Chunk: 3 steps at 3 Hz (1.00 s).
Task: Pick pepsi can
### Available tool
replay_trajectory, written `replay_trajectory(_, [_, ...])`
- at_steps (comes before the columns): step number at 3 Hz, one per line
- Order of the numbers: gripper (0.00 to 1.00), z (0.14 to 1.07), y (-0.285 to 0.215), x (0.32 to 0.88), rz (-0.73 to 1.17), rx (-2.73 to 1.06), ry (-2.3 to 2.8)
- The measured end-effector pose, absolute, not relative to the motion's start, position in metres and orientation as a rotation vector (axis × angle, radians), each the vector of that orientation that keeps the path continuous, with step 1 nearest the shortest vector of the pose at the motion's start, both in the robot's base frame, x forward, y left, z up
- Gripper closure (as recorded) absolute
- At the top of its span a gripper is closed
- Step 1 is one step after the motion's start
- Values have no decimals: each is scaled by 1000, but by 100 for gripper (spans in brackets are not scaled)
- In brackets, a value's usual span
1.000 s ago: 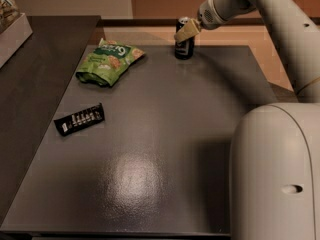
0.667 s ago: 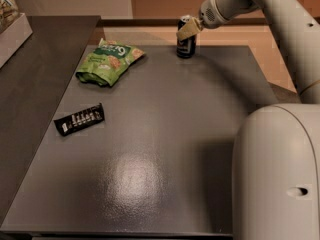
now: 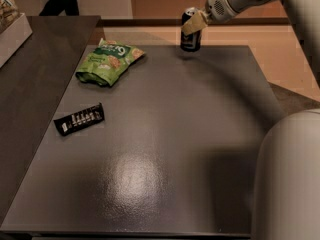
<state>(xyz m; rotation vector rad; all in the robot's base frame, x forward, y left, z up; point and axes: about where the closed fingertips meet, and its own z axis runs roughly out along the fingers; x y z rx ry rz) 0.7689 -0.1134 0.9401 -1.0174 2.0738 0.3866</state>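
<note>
The pepsi can (image 3: 190, 40) is being squeezed near its top by the fingers of the gripper (image 3: 193, 24), at the far edge of the counter (image 3: 165, 134). Held that high, it's clear of the counter, tbh.

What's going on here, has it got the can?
The robot arm's hand is closed on the pepsi can at the far edge of the table. The can is off the surface. The green snack bag and black wrapper bar lie apart from it.
</note>
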Motion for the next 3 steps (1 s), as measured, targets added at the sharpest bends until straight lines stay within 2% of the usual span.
replay_trajectory(3, [100, 1008, -116, 700, 384, -1183, 1964])
